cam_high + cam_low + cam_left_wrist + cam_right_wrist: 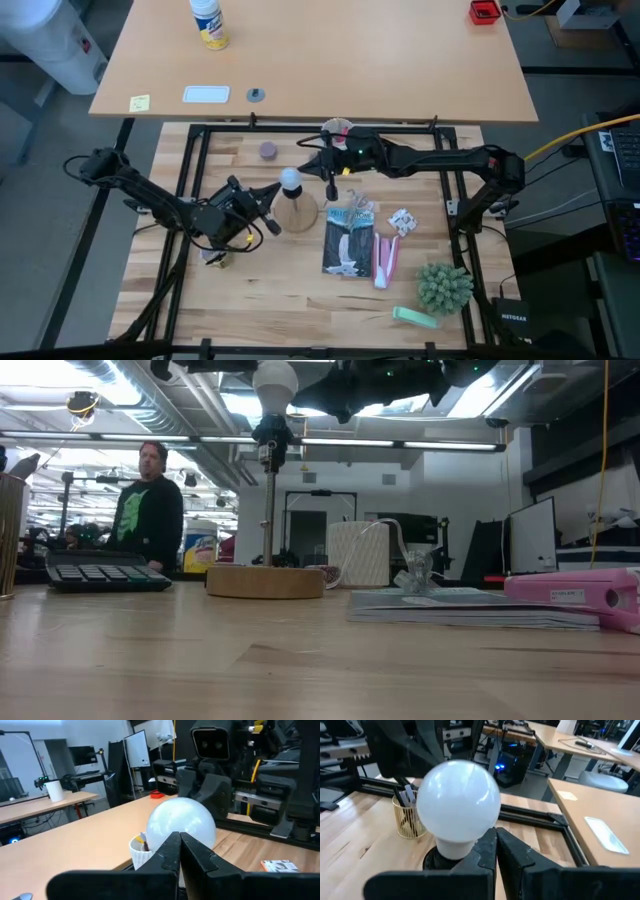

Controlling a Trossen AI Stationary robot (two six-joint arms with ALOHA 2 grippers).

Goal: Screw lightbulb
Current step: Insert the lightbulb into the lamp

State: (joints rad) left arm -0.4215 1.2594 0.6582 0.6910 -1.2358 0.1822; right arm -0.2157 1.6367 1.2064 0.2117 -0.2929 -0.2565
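Note:
The white frosted lightbulb stands upright with its base in the black socket on the post of the round wooden disc stand. It also shows in the low view. My left gripper is shut just left of the bulb, with the bulb right behind its fingertips. My right gripper is shut and stands to the bulb's right, a short way off, near the bulb's neck in its wrist view. My left gripper comes level from the table's left, and its shut fingertips stand in front of the bulb's lower side. I cannot tell whether they touch it.
A white cup with red items stands behind the stand, with a purple disc to its left. A dark booklet, a pink item, a small plant and a green item lie right of the stand. A person stands beyond the table.

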